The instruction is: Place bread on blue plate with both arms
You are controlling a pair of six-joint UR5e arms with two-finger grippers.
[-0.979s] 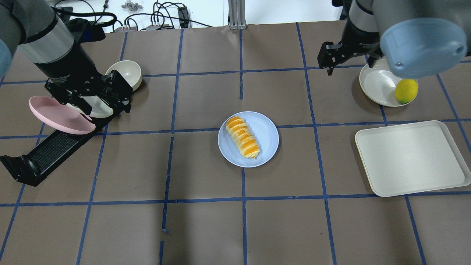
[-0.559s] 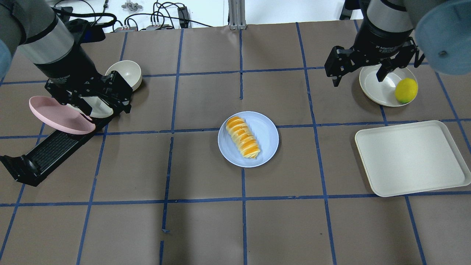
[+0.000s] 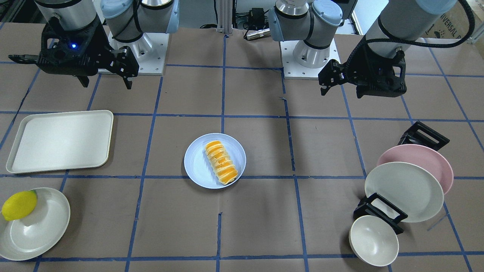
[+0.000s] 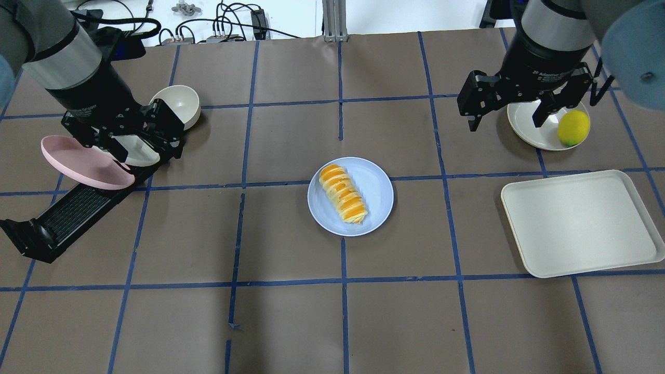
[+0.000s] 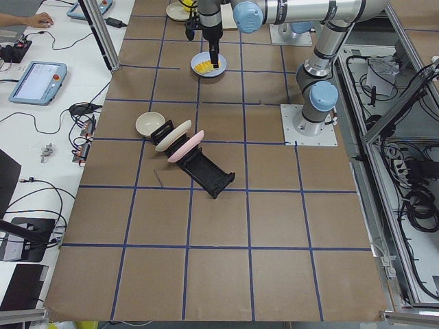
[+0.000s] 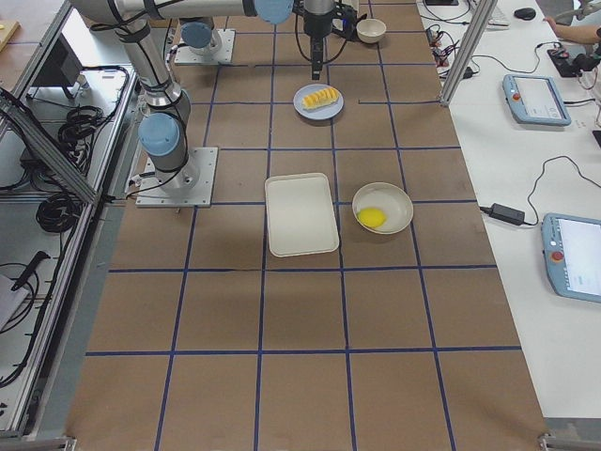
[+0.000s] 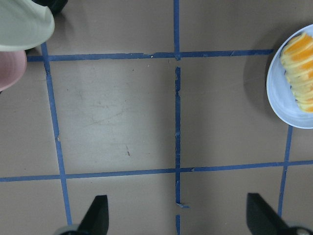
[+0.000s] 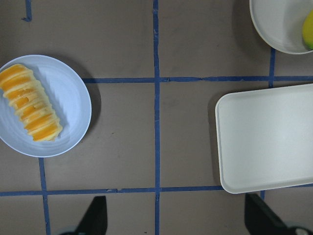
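Bread point(image 4: 343, 194) sits on the blue plate point(image 4: 378, 189); task looks done.
It lies diagonally inside the rim, mid-worktop point(image 4: 291, 322), nothing touching it. Left tool point(image 7: 177, 216): jaws wide apart, empty, up over the rack point(image 4: 78, 208) side, well apart from the plate. Right tool point(image 4: 505, 122): spread wide too, empty, high up on the tray side. Both sit toward the robot's end of the worktop. My read: placement complete; nothing left except maybe parking both arms.
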